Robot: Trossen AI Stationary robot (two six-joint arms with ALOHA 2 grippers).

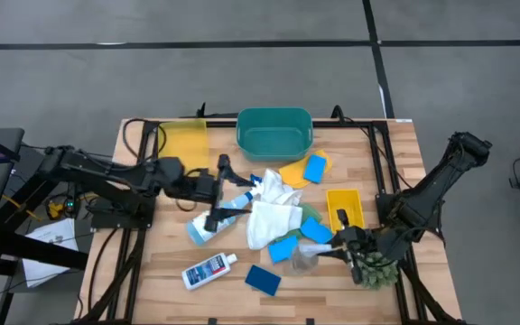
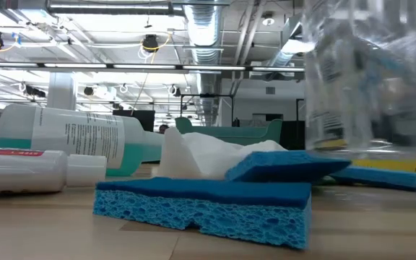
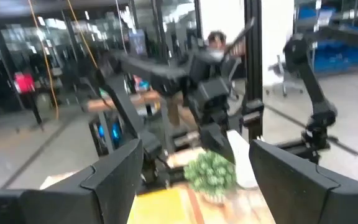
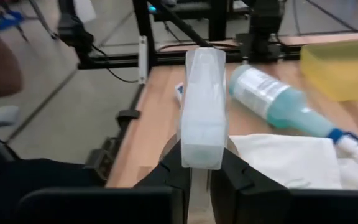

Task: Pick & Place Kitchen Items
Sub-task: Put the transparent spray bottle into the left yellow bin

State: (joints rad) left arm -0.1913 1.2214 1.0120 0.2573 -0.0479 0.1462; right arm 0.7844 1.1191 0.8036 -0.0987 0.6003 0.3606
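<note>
- Your right end effector (image 4: 194, 163) has its two dark fingers pinched on a small clear plastic bottle (image 4: 202, 109) — it sits near the right front of the wooden tabletop (image 1: 161, 271), just beside the spiky green ball-shaped plant (image 1: 377, 268)
- Your left end effector (image 1: 221, 191) hangs with its fingers spread wide, gripping nothing, above the clear spray bottle of blue liquid (image 1: 213, 224), which lies on its side
- A crumpled white cloth (image 1: 271, 209) lies mid-table, touching that spray bottle's head
- A dark-blue sponge (image 1: 264, 280) and a small labelled white bottle (image 1: 208, 269) lie near the front edge — well apart from the teal basin (image 1: 274, 132)
</note>
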